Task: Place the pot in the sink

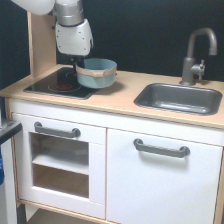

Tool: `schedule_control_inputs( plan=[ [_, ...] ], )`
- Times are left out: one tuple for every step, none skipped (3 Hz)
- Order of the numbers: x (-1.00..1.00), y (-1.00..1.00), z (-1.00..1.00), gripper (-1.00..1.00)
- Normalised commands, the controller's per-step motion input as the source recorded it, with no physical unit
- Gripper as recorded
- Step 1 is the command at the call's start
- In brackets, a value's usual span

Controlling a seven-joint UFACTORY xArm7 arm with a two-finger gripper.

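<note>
The blue-grey pot [98,73] with its tan rim band is at the right edge of the black stove plate [56,83], slightly tilted, partly over the wooden counter. My gripper [78,67] comes down from the white arm at the upper left. Its dark fingers are at the pot's left rim and look closed on it; the fingertips are partly hidden by the pot. The dark grey sink [150,96] is set into the counter on the exterior view's right, well apart from the pot. It looks empty, and its curved grey faucet [196,52] stands behind it.
A tall wooden side panel [41,45] rises behind the stove on the exterior view's left. A strip of wooden counter [125,90] lies between stove and sink. White cabinet doors with grey handles [161,148] are below.
</note>
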Motion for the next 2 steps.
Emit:
schedule_control_inputs(
  plan=[
    [0.99, 0.62, 0.98, -1.00],
    [1.00, 0.54, 0.85, -1.00]
  ],
)
